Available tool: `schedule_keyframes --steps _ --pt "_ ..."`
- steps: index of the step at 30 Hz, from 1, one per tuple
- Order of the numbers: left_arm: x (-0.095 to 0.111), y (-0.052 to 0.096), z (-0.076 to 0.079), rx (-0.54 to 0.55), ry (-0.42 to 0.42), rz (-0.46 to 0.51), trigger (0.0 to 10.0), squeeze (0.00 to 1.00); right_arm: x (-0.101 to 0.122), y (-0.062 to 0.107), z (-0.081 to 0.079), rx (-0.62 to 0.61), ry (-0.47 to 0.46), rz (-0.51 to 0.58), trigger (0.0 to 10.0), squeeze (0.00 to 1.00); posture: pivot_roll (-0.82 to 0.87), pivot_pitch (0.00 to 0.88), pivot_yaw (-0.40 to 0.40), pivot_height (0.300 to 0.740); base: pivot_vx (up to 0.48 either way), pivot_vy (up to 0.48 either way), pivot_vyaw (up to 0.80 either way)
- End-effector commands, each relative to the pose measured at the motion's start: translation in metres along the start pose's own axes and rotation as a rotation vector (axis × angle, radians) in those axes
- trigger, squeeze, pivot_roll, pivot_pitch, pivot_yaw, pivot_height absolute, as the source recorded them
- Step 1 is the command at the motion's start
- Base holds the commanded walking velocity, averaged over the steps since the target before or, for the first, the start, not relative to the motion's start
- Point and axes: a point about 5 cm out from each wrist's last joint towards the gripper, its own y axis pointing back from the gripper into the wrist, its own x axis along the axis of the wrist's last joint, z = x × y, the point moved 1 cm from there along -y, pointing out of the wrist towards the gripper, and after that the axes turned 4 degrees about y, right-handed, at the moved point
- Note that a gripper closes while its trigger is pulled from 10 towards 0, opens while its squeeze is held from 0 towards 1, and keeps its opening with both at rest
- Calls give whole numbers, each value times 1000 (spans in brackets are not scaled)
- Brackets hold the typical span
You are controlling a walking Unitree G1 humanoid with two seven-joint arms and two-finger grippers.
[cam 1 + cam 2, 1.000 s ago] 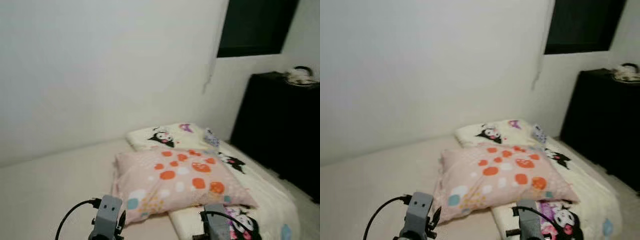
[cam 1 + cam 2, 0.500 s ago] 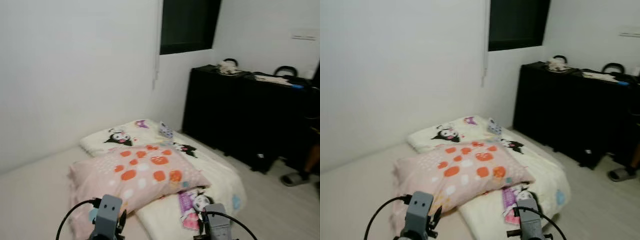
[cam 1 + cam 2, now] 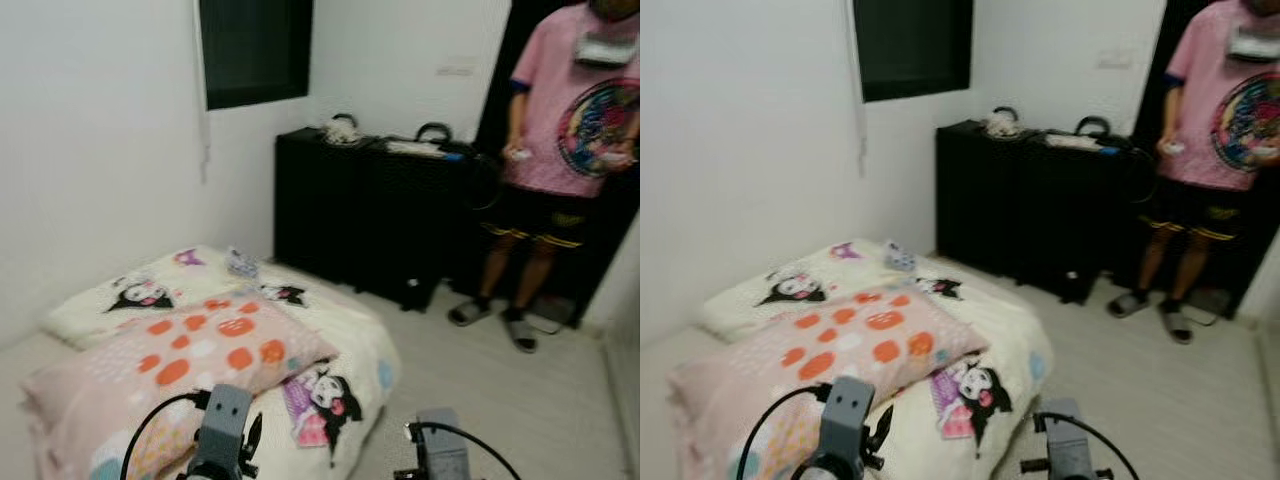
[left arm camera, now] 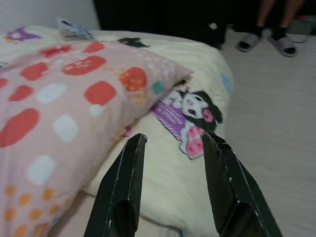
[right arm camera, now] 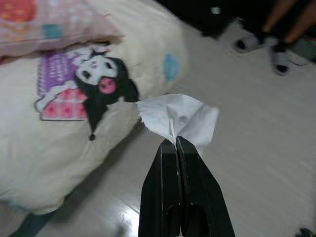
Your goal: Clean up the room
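Your view has swung right off the wall, bringing a person (image 3: 565, 150) in beyond the mattress (image 3: 350, 345), so keep the right gripper (image 5: 177, 143) pinched on the tissue (image 5: 180, 117) beside the mattress, the left gripper (image 4: 173, 148) spread empty above it, and steer clear.

One pink spotted pillow (image 3: 150, 360), one cartoon-print quilt (image 3: 340, 345), one tissue (image 5: 180, 116) (crumpled), one person (image 3: 560, 150), two sandals (image 3: 495, 322).

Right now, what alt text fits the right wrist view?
The right gripper, jaws shut, pinches a crumpled white tissue above the pale floor, beside a cream cartoon-print duvet.
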Motion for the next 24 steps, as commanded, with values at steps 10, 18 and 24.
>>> schedule_keyframes --steps 10,18,24 --pt "-5 1 0 -9 -9 -22 10000 0 -7 3 -4 9 -6 -26 10000 0 -3 89 -30 740 0 0 -800" --pt "-4 0 0 -12 -10 -19 10000 0 -8 3 -3 3 -9 -30 10000 0 0 87 -26 740 0 0 -800" --pt "-4 0 -1 -14 -12 -19 10000 0 -7 2 -4 4 -13 -29 10000 0 -1 86 -23 740 0 0 -800"
